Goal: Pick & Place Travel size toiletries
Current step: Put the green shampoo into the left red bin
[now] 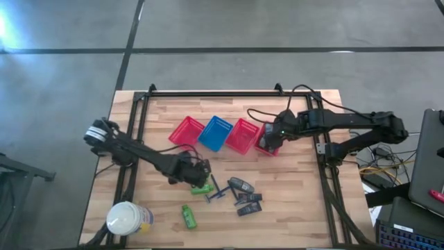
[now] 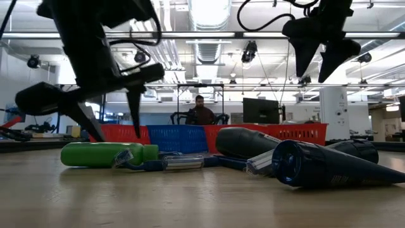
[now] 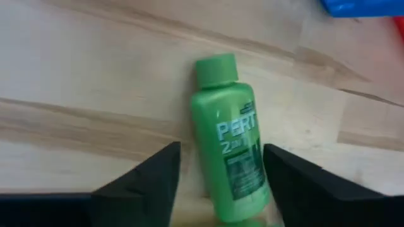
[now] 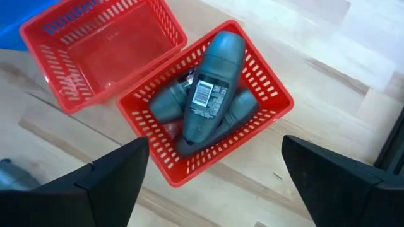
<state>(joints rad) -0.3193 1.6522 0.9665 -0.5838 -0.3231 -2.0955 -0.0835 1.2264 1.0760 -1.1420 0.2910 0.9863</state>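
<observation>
A bright-green bottle (image 3: 227,145) lies on its side on the wooden table (image 1: 298,222). My left gripper (image 3: 221,151) is open just above it, one finger on either side, touching nothing. In the low view the left gripper (image 2: 111,120) hangs over the same bottle (image 2: 101,154). A second green bottle (image 1: 189,217), a blue razor (image 1: 216,194) and dark grey containers (image 1: 244,196) lie nearby. My right gripper (image 4: 214,148) is open above a red basket (image 4: 265,82) that holds several dark grey containers (image 4: 205,94).
Another red basket (image 1: 186,131), a blue one (image 1: 216,133) and a third red one (image 1: 243,135) stand in a row at mid-table. A large white jar (image 1: 128,219) sits near the table's near-left corner. A person (image 2: 201,111) sits in the room beyond the table.
</observation>
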